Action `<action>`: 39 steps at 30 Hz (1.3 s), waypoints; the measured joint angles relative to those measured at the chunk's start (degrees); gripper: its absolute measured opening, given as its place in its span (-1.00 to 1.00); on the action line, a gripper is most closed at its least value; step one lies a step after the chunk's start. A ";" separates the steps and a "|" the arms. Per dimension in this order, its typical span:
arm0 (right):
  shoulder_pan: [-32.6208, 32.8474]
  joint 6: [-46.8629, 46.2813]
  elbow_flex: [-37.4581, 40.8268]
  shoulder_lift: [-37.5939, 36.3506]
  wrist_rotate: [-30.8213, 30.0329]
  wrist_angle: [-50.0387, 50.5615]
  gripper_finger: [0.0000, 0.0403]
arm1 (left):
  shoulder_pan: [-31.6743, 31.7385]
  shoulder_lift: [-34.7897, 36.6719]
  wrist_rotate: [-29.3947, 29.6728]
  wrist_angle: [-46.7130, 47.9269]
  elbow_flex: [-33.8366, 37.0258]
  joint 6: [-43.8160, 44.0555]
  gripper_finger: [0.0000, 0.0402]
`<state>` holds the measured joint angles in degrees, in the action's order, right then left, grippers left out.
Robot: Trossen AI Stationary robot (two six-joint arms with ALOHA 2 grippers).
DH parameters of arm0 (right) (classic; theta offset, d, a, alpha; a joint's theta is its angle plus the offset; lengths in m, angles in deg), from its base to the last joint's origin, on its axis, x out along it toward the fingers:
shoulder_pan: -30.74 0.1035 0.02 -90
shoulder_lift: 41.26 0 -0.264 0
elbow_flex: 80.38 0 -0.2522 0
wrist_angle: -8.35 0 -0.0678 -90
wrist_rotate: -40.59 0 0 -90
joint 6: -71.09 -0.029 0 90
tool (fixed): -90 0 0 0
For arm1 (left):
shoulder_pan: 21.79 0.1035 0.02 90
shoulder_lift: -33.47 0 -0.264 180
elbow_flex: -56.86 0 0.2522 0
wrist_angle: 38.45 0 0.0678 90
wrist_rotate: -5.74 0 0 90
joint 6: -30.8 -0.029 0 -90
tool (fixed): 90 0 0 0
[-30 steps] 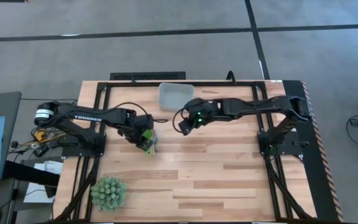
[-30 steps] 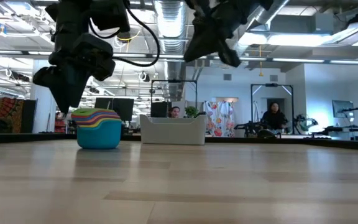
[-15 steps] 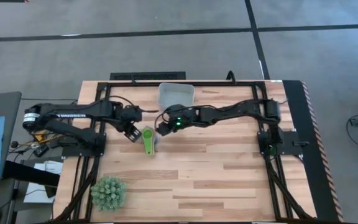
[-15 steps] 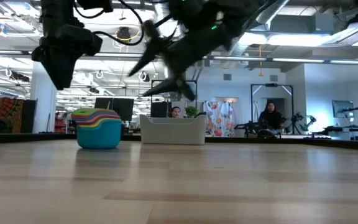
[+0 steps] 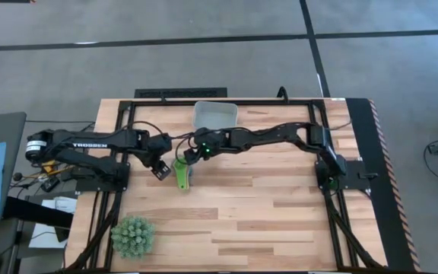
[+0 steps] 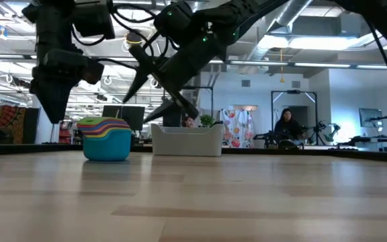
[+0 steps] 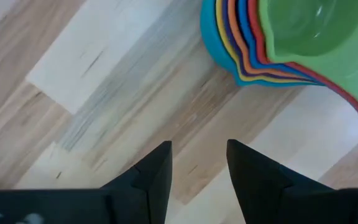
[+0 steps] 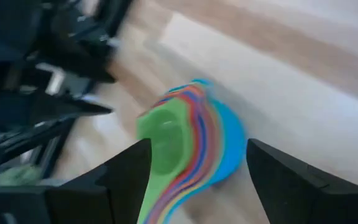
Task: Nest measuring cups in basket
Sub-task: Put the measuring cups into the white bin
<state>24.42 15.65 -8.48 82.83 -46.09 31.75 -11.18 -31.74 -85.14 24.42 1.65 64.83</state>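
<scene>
The measuring cups [image 5: 182, 173] stand nested in one stack on the table. A green cup [image 7: 303, 28] is on top and a teal one [image 6: 106, 148] at the bottom, resting on its base. The basket [image 5: 215, 116] sits at the far edge, apart from the stack. My left gripper [image 5: 158, 167] hovers open just left of the stack, with nothing between its fingers [image 7: 199, 165]. My right gripper [image 5: 191, 157] hangs wide open above the stack's right side [image 6: 163, 101], and in its wrist view the stack [image 8: 188, 152] lies beyond its spread fingers.
A spiky green ball-shaped plant [image 5: 132, 234] sits at the near left corner. Bare wooden tabletop [image 5: 280, 213] stretches across the middle and right. Black frame rails [image 5: 181, 93] run along the far edge behind the basket. People stand in the room beyond the table [image 6: 289, 128].
My left gripper has drawn back from over the stack toward the table's left edge. My right gripper has swung from near the basket toward the left, over to the stack, and has opened wide. The stack has stayed in place.
</scene>
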 joint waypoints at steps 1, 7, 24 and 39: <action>-0.23 0.21 0.03 -0.02 -0.79 0.81 0.43 | 0.00 0.00 0.04 -0.87 0.47 -0.37 -0.30; -1.03 1.86 0.09 0.00 -1.26 1.78 0.42 | 0.13 0.00 1.20 -6.85 2.61 -2.09 -0.30; 1.60 -0.14 0.15 -0.68 -2.99 5.70 0.42 | 0.11 -1.64 1.48 -16.76 3.45 -9.45 -0.30; 2.19 -2.61 0.06 -0.11 -1.81 7.36 0.42 | 0.11 -2.14 -1.86 -14.13 0.34 -10.34 -0.30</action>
<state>26.61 13.04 -8.42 82.72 -47.89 39.11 -11.07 -33.88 -87.00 10.29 1.99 54.49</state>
